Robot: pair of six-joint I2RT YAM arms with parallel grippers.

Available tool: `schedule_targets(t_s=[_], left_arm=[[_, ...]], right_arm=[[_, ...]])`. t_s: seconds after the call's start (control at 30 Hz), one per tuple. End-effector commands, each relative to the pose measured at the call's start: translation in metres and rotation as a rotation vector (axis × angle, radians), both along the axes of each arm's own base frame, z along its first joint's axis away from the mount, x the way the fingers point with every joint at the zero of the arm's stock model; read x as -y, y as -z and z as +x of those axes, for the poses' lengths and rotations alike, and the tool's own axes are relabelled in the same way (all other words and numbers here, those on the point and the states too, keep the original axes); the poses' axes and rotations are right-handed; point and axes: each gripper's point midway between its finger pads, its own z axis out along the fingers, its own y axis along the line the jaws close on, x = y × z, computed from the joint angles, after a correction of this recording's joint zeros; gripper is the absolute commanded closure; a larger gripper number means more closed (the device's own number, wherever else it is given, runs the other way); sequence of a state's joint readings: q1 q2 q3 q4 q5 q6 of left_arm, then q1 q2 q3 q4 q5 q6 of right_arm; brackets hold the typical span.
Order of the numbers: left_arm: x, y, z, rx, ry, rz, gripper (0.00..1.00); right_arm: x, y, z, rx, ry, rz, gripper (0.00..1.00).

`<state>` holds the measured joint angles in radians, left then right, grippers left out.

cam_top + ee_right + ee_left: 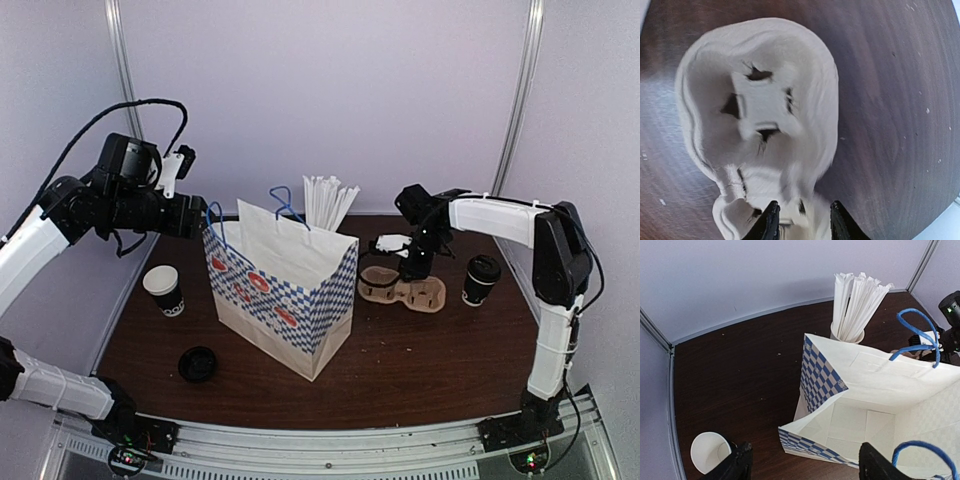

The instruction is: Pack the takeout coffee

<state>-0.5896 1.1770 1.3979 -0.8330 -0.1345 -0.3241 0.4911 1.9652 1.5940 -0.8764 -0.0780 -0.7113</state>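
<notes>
The takeout coffee (pixel 481 279), a black cup with a black lid, stands on the table at the right. It is not in either wrist view. My right gripper (pixel 414 262) is left of the coffee, low over a pulp cup carrier (pixel 403 285). In the right wrist view the right gripper (pixel 802 225) has its jaws part open over the carrier's (pixel 760 105) middle ridge. My left gripper (pixel 200 218) hovers by the left rim of the blue-checked paper bag (pixel 285 290). In the left wrist view the left gripper (pixel 805 467) is wide open and empty beside the bag's mouth (pixel 865 415).
A lidless black cup with a white rim (pixel 163 290) stands left of the bag and also shows in the left wrist view (pixel 710 452). A loose black lid (pixel 198 363) lies near the front left. A white cup of straws (pixel 328 205) stands behind the bag. Walls enclose the table.
</notes>
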Motion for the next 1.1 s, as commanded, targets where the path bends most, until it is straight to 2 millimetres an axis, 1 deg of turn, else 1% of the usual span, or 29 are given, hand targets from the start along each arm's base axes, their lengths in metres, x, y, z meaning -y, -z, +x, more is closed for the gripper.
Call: schedule_targets(t_s=[0.0, 0.1, 0.2, 0.3, 0.37, 0.43, 0.57, 0.87, 1.07], left_arm=[[0.005, -0.013, 0.007, 0.036, 0.009, -0.037, 0.27], [0.006, -0.012, 0.006, 0.032, 0.012, -0.043, 0.26], [0.006, -0.011, 0.006, 0.030, 0.010, -0.043, 0.26], [0.007, -0.009, 0.006, 0.029, 0.012, -0.046, 0.27], [0.008, -0.009, 0.006, 0.026, 0.015, -0.050, 0.27], [0.008, -0.008, 0.006, 0.025, 0.016, -0.050, 0.27], [0.007, -0.007, 0.006, 0.021, 0.015, -0.048, 0.27], [0.005, -0.005, 0.006, 0.018, 0.007, -0.039, 0.26], [0.007, -0.004, 0.007, 0.014, 0.010, -0.037, 0.26]], right_arm=[[0.019, -0.004, 0.019, 0.049, 0.093, 0.004, 0.64], [0.015, -0.014, 0.008, 0.037, 0.069, 0.052, 0.63], [0.009, -0.019, -0.005, 0.005, 0.024, 0.100, 0.63], [0.002, -0.011, -0.017, -0.079, -0.012, 0.123, 0.65], [0.000, -0.003, -0.024, -0.143, -0.037, 0.118, 0.66], [-0.001, 0.005, -0.025, -0.178, -0.026, 0.108, 0.67], [0.001, 0.014, -0.018, -0.188, -0.001, 0.089, 0.67], [-0.003, 0.024, -0.009, -0.190, 0.002, 0.086, 0.66], [-0.004, 0.028, -0.008, -0.202, 0.006, 0.087, 0.67]])
